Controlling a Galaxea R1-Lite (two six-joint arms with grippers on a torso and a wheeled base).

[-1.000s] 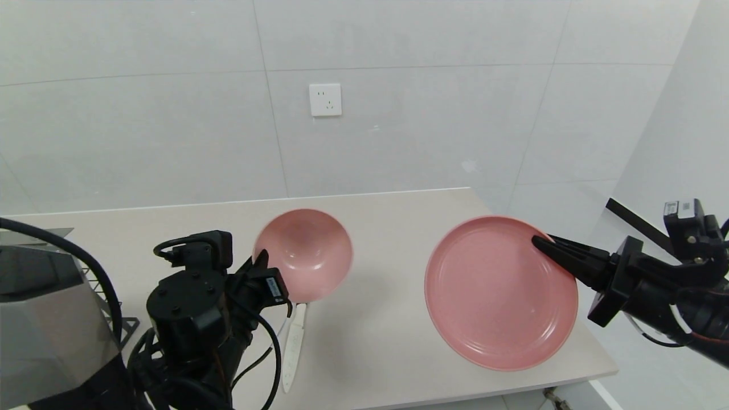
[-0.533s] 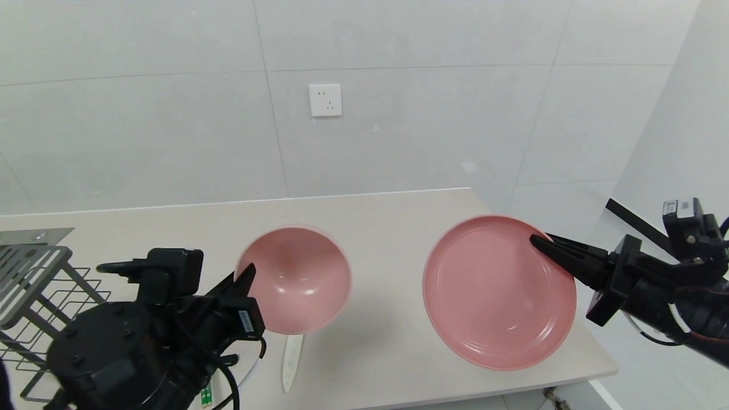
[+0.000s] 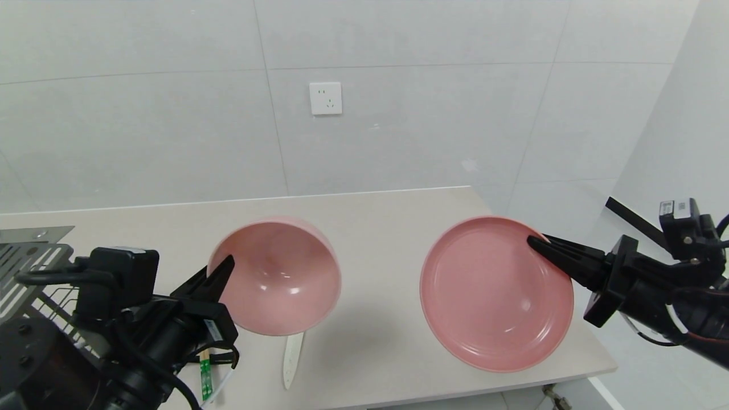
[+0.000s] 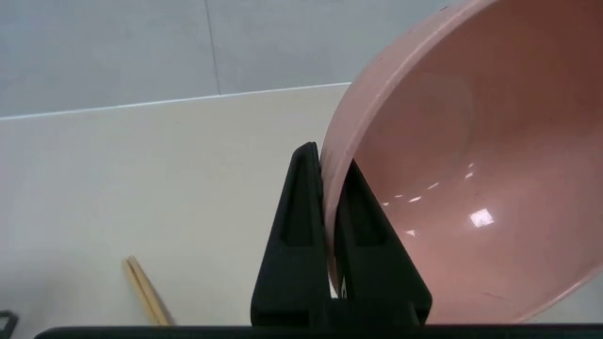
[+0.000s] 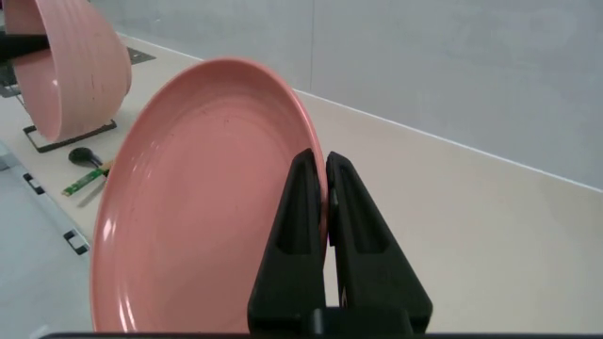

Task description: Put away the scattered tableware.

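Carrying is the step in hand. The left tool (image 3: 223, 266) clamps the pink bowl (image 3: 282, 282) by its rim, and the right tool (image 3: 534, 242) clamps the pink plate (image 3: 490, 296) likewise. Both pieces are tilted above the desk (image 3: 387, 222). Next, each probably needs swinging toward the wire dish rack (image 3: 34, 253) on the left.

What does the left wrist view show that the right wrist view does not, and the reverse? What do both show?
Left wrist view, not the right: two tan sticks lying on the counter, though they may belong to the green-labelled item named below.
Right wrist view, not the left: the pink plate, held tilted by its rim in the right gripper, a dark spoon and a green-labelled item.
Both: the pink bowl, gripped at its rim by the left gripper, the counter and the tiled wall.
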